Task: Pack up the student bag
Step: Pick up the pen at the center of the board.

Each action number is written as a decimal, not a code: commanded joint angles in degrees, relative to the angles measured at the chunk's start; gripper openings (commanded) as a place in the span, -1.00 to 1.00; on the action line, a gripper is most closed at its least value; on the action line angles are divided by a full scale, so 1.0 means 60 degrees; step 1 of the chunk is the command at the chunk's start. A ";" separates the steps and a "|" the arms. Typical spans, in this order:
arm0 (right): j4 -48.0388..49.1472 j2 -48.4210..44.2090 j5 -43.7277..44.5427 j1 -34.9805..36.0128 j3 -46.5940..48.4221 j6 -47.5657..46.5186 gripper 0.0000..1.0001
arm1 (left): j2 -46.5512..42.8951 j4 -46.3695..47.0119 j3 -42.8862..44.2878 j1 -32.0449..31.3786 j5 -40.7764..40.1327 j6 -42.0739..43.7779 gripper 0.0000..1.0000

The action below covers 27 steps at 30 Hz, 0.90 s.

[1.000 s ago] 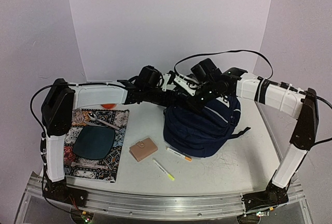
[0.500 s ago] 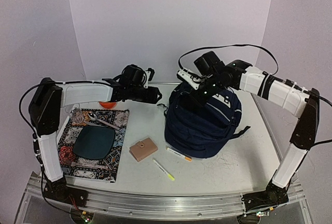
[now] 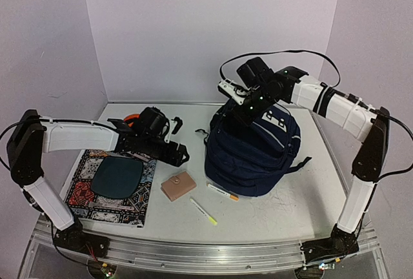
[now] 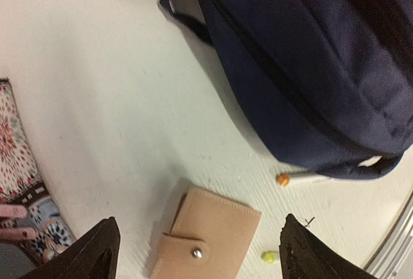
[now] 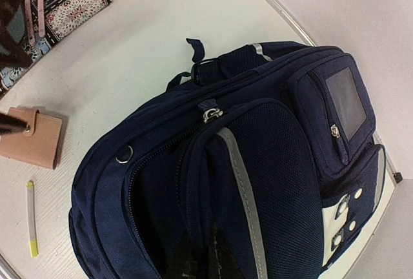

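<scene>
Two tools are showing. The left tool is hovering wide open and empty over the wallet, at 9 o'clock from the bag. The right tool is sitting fully closed at the bag's 12 o'clock top; any grip on fabric I cannot tell. The bag is lying on the desk, right of centre.
</scene>
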 commanded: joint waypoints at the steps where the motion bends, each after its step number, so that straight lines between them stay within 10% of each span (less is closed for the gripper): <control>1: 0.0259 0.0030 -0.0107 -0.0026 0.0788 0.0161 -1.00 | -0.0035 -0.0720 0.0007 -0.0611 -0.0361 -0.0138 0.78; 9: 0.0246 0.0121 -0.0247 -0.0026 0.0671 0.0275 -1.00 | 0.0267 -0.0851 -0.0128 -0.2597 -0.0860 -0.0160 0.80; 27: 0.0257 0.0077 -0.0392 -0.0026 0.0370 0.0508 -1.00 | 0.2715 -0.2275 0.1642 -0.3976 -0.0874 0.5414 0.62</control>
